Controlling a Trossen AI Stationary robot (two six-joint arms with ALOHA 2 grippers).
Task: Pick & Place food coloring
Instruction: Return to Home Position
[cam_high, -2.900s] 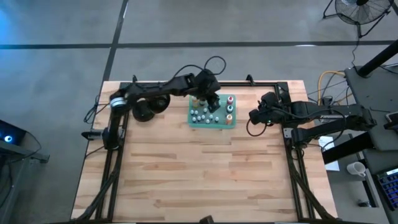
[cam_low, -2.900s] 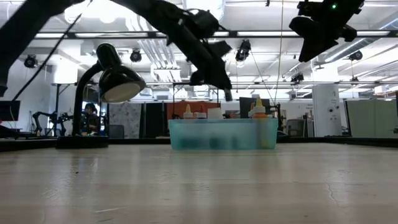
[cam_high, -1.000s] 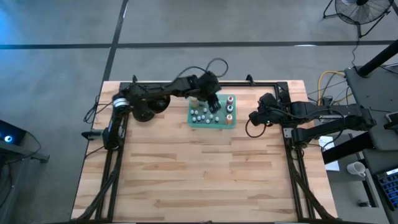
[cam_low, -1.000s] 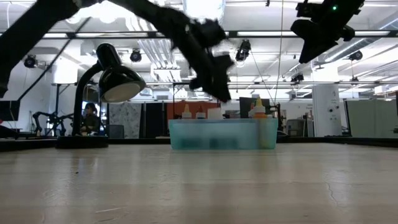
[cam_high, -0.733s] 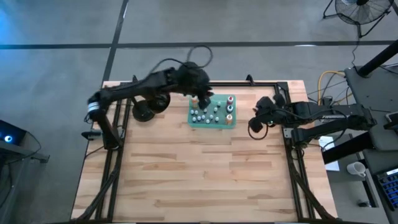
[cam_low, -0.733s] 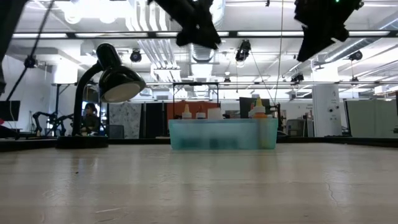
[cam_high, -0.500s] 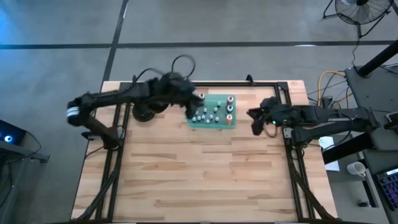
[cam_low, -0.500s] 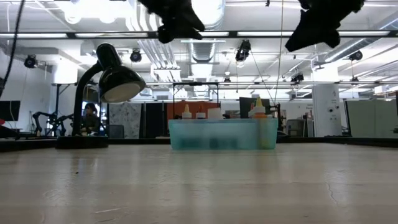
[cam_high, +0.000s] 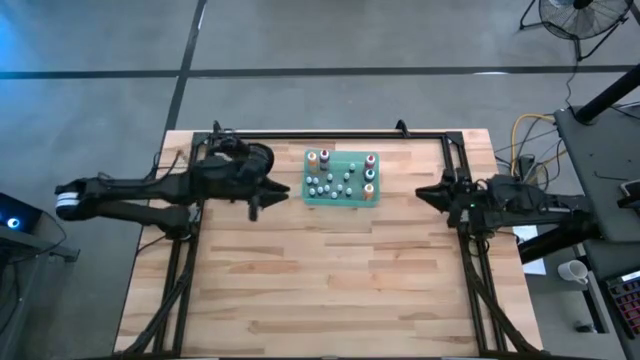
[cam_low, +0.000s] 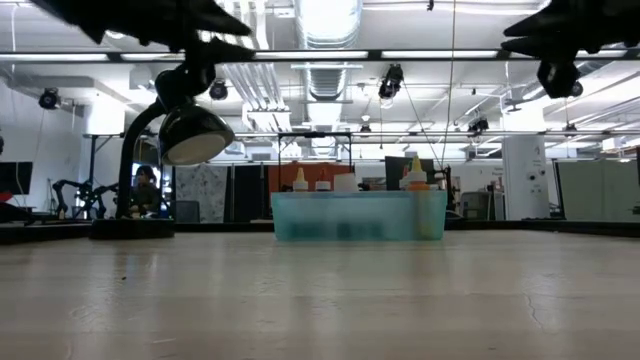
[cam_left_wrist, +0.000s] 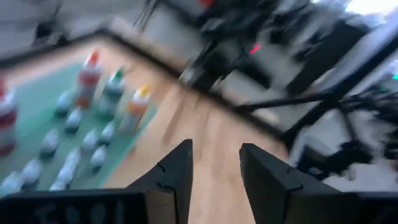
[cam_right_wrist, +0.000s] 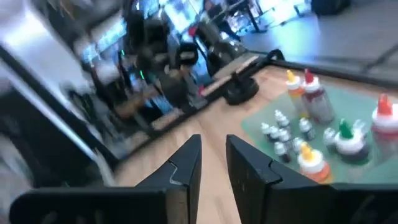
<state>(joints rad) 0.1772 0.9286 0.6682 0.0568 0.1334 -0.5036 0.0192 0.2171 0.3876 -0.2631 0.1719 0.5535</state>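
The food coloring bottles (cam_high: 340, 178) stand upright in a translucent green tray (cam_high: 352, 200) at the far middle of the table. The taller ones are orange, red and green, and several small whitish ones (cam_right_wrist: 283, 134) stand between them. My left gripper (cam_high: 278, 189) hangs left of the tray, pointing at it roughly level. It is open, with nothing between its fingers (cam_left_wrist: 214, 171). My right gripper (cam_high: 421, 192) hangs right of the tray, also level and pointing at it. It is shut and holds nothing (cam_right_wrist: 214, 158).
A black desk lamp (cam_low: 180, 130) stands at the far left of the table, partly under my left arm. A black frame rail (cam_high: 330, 134) runs along the far edge. Bare wooden table (cam_high: 330, 280) stretches from the tray to the near edge.
My left gripper has drawn back from above the tray toward the table's left edge, rising and tipping from pointing down to about level. My right gripper has shifted a little toward the near edge and turned level. The bottles and the tray have stayed where they were.
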